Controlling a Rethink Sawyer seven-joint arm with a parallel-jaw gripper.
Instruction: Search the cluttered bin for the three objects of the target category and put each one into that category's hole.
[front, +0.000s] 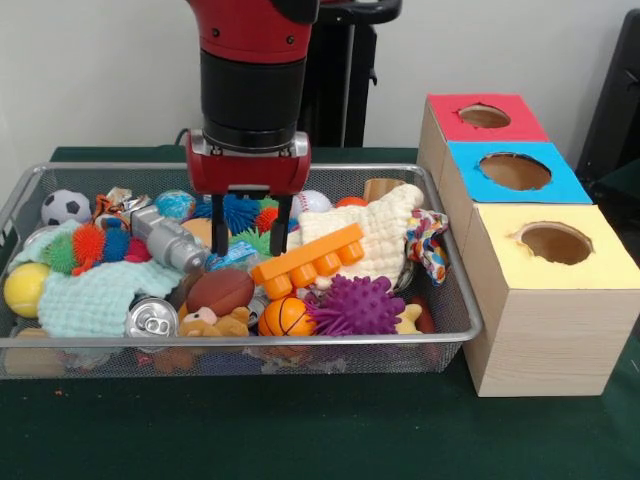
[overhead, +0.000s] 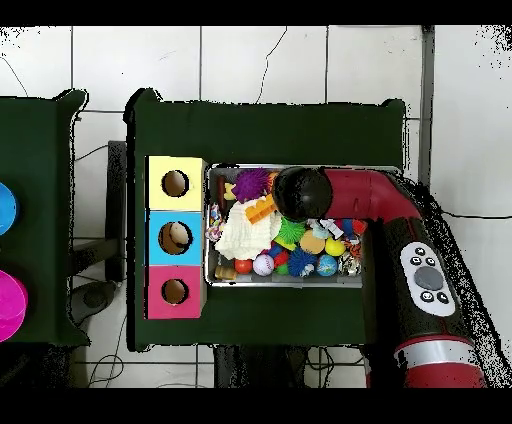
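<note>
The wire mesh bin (front: 452, 262) sits on the green table, full of toys. My gripper (front: 249, 238) hangs in the bin's middle, open, with one dark finger (front: 220, 228) on each side. A small blue and white crinkly wrapper (front: 234, 254) lies just below and between the tips, next to the orange toy brick (front: 307, 263). I cannot tell whether the fingers touch it. In the overhead view the arm's black wrist (overhead: 303, 192) hides the gripper over the bin (overhead: 285, 283). Another wrapper, a silvery one, shows at the bin's back left.
Three wooden boxes with holes stand beside the bin: red top (front: 517, 118), blue top (front: 553, 185), yellow top (front: 610, 270). Around the gripper lie a silver can (front: 151, 318), a toy football (front: 220, 290), a purple spiky ball (front: 357, 306), a cream cloth (front: 385, 228) and a grey toy (front: 170, 240).
</note>
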